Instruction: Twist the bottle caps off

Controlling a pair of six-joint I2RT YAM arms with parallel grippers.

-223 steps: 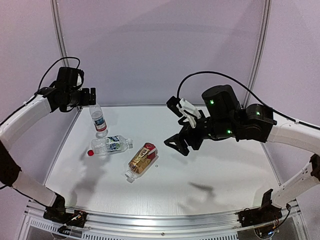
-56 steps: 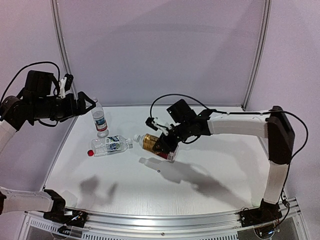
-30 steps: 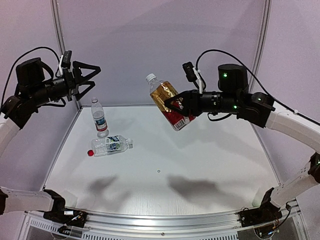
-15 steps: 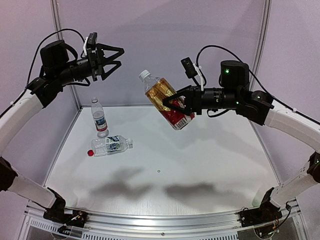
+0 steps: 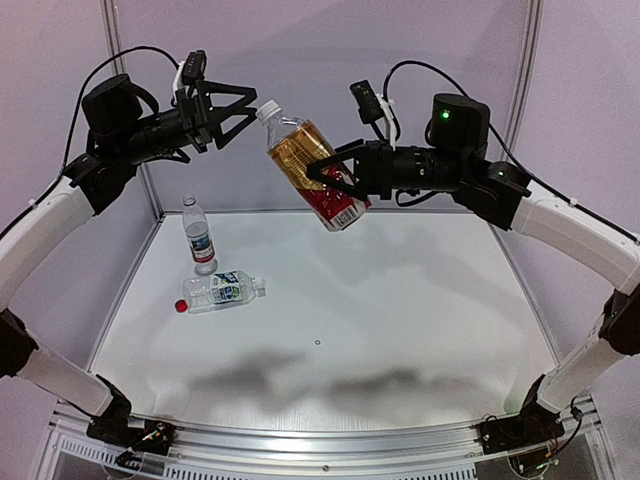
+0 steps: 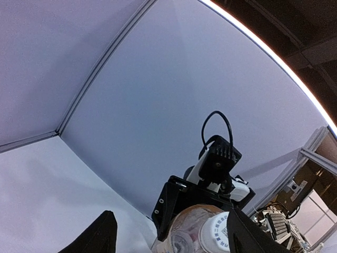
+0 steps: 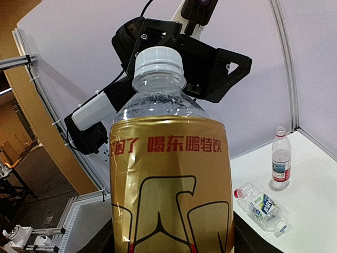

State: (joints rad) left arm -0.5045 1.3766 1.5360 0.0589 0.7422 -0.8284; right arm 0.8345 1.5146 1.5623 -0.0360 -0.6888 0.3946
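My right gripper [image 5: 328, 176] is shut on the body of the amber bottle [image 5: 310, 168] with the red-gold label and holds it high above the table, tilted, neck toward the left. Its whitish cap [image 5: 268, 110] sits at the tips of my left gripper [image 5: 250, 108], which is open. In the left wrist view the cap [image 6: 218, 232] lies between the fingers, close to the right finger [image 6: 247, 234] and far from the left one. From the right wrist, the bottle [image 7: 171, 179] fills the view, its cap [image 7: 158, 60] in front of the left gripper.
A clear bottle with a blue-white-red label [image 5: 198, 236] stands upright at the table's back left. Just in front of it lies a clear bottle [image 5: 224, 290] with a green-blue label and a red cap [image 5: 181, 305]. White walls enclose the table [image 5: 400, 330].
The right arm has carried the amber bottle further left and up. The left gripper has come right to meet the cap, and its jaws have narrowed.
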